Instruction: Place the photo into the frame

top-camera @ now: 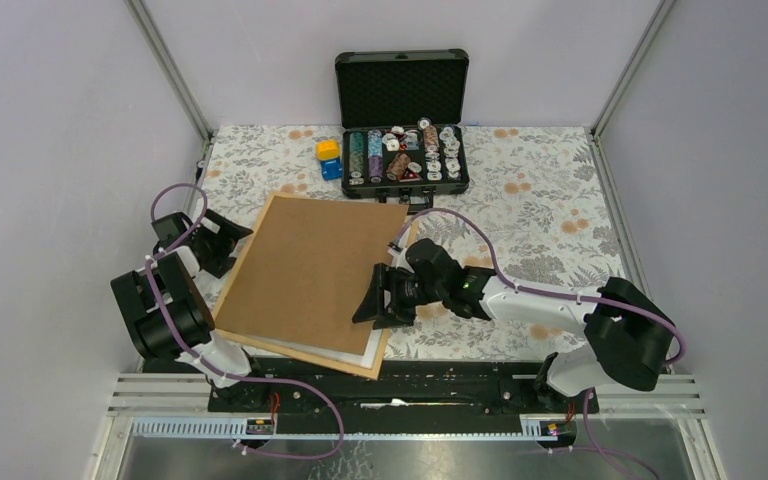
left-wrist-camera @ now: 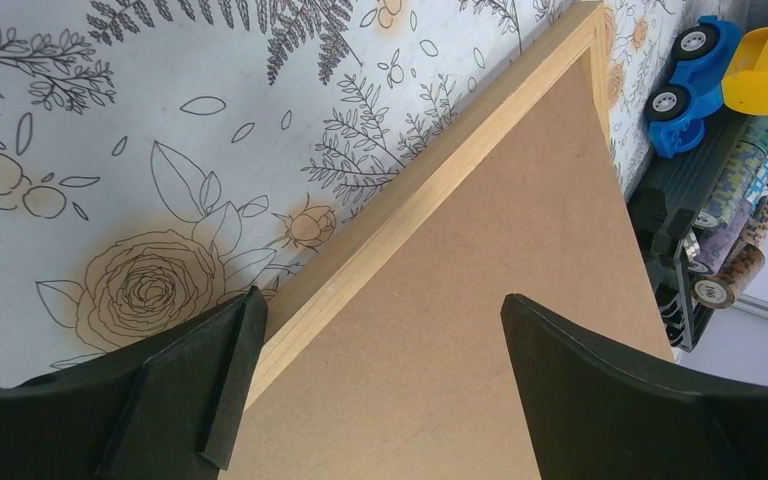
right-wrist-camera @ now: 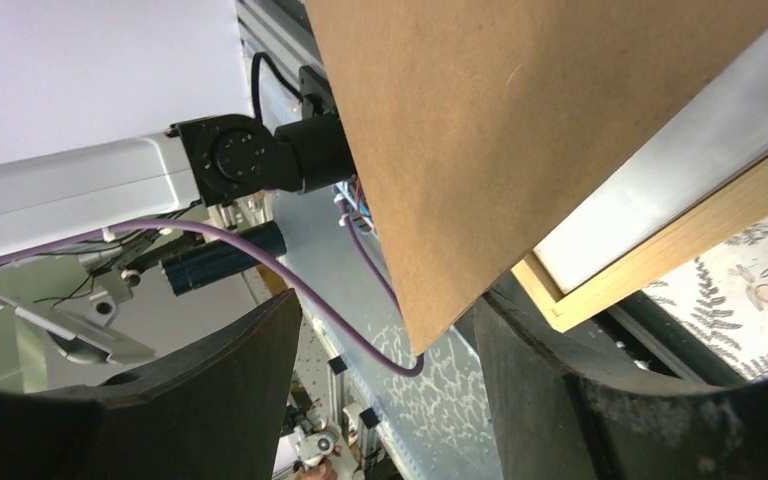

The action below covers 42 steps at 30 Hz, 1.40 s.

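Note:
The light wood frame (top-camera: 300, 362) lies skewed on the floral cloth, almost covered by the plain brown hardboard backing sheet (top-camera: 310, 265). A white strip (top-camera: 358, 352) shows under the board's near right edge and may be the photo; its printed scene is hidden. My left gripper (top-camera: 228, 240) is open at the frame's left side, its fingers either side of the wood edge (left-wrist-camera: 400, 215) in the left wrist view (left-wrist-camera: 380, 380). My right gripper (top-camera: 375, 310) is part shut on the board's near right corner. The board's corner (right-wrist-camera: 440, 330) sits between its fingers, above the frame corner (right-wrist-camera: 660, 255).
An open black case (top-camera: 405, 160) with poker chips stands at the back, close to the frame's far corner. A yellow and blue toy (top-camera: 330, 158) sits left of it. The left arm's link (right-wrist-camera: 250, 155) and a purple cable (right-wrist-camera: 290, 275) lie beyond the board corner.

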{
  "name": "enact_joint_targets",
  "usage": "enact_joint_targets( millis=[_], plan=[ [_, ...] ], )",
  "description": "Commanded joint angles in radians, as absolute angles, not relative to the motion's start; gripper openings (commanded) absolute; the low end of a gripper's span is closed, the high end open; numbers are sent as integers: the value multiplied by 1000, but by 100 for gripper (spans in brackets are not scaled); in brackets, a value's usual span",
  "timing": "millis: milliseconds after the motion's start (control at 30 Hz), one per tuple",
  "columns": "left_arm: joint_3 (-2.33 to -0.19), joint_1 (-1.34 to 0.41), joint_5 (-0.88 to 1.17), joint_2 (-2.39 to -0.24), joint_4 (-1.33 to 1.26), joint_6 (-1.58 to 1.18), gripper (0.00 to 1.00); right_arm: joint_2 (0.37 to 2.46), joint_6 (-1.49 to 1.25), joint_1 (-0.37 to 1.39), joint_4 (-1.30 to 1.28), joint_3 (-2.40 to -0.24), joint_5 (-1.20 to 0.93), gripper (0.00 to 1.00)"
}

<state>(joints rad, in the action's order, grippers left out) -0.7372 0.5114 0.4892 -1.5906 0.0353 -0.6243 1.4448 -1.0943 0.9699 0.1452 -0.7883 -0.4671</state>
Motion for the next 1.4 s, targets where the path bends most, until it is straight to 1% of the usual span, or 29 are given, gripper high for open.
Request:
enact_joint_targets(
  millis=[0, 367, 733, 967, 1100, 1367],
  plan=[
    [-655, 493, 491, -1655, 306, -619, 98, 1454, -1022, 940, 297, -874, -250, 71],
    [-654, 493, 479, -1651, 309, -617, 98, 1550, -1024, 933, 386, -723, -234, 71],
    [-655, 493, 474, -1649, 310, -617, 98, 1635, -988, 926, 386, -721, -221, 71],
    [-657, 493, 471, -1647, 312, -614, 98, 1649, -986, 928, 364, -693, -254, 75],
    [-658, 493, 471, -1644, 312, -615, 98, 1629, -930, 922, 293, -707, -195, 79],
    [-661, 493, 470, -1634, 318, -608, 99, 1637, -795, 926, 66, -828, -98, 80]
  ],
)
